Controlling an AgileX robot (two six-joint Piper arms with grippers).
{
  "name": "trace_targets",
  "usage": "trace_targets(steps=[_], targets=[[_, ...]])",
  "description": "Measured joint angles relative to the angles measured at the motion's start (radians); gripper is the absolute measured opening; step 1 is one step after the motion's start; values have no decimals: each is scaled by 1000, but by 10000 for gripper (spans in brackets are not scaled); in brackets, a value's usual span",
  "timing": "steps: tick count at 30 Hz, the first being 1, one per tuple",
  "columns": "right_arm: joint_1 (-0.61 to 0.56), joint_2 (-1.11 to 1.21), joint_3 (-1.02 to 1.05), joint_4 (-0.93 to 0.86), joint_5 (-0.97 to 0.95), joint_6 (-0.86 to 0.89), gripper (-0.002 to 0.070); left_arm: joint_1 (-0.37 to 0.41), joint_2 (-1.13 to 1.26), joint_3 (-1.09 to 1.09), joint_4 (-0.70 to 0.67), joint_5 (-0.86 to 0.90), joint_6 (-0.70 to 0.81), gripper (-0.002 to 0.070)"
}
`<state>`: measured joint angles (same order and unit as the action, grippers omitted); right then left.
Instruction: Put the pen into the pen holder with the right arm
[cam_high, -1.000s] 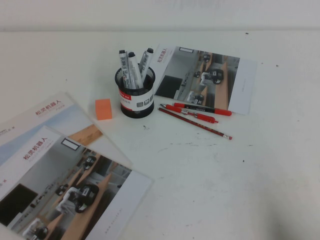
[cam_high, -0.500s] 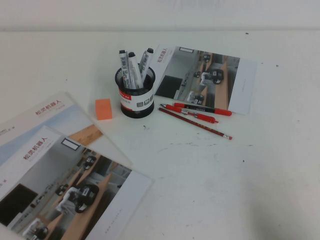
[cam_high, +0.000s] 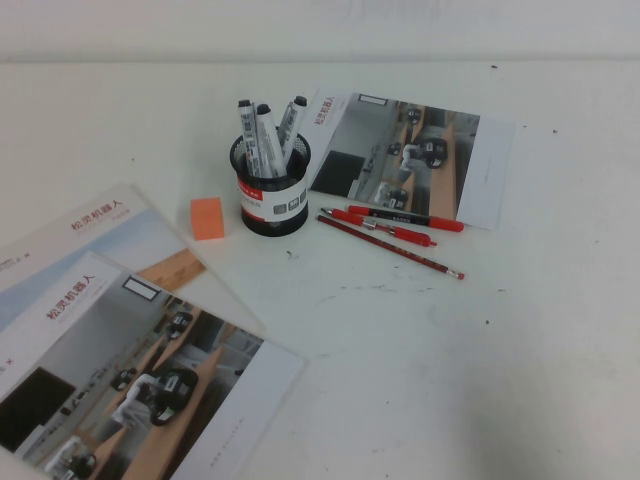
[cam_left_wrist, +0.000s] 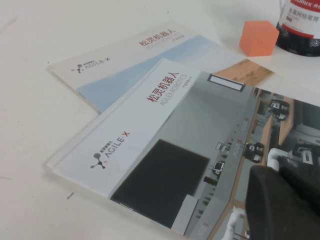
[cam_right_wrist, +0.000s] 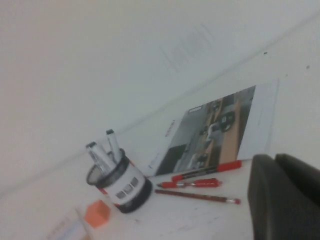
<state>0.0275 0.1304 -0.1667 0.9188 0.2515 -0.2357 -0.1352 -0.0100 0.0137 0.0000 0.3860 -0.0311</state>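
The pen (cam_high: 390, 245) is a thin dark-red stick lying flat on the white table, to the right of the pen holder (cam_high: 274, 200). The holder is a black mesh cup with a red-and-white band. Both show in the right wrist view, the pen (cam_right_wrist: 197, 195) and the holder (cam_right_wrist: 125, 185). My right gripper (cam_right_wrist: 274, 159) is out of the high view. It hangs well back from the pen, fingers together and empty. My left gripper (cam_left_wrist: 278, 171) is also shut and empty, short of the brochures.
Several grey-and-black markers (cam_high: 262, 135) stand in the holder. Two thicker red pens (cam_high: 405, 218) lie just behind the pen. An orange block (cam_high: 207, 217) sits left of the holder. One brochure (cam_high: 410, 155) lies behind the pens, two more (cam_high: 120, 350) at front left.
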Motion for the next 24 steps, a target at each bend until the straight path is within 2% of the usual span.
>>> trace_targets(steps=[6, 12, 15, 18, 24], targets=[[0, 377, -354, -199, 216, -253, -20, 0, 0, 0, 0, 0, 0, -1], [0, 771, -782, -325, 548, -420, -20, 0, 0, 0, 0, 0, 0, -1], [39, 947, -940, -403, 630, -428, -20, 0, 0, 0, 0, 0, 0, -1], [135, 1089, -1065, -541, 668, -401, -20, 0, 0, 0, 0, 0, 0, -1], [355, 1380, -1260, -939, 768, -249, -20, 0, 0, 0, 0, 0, 0, -1]])
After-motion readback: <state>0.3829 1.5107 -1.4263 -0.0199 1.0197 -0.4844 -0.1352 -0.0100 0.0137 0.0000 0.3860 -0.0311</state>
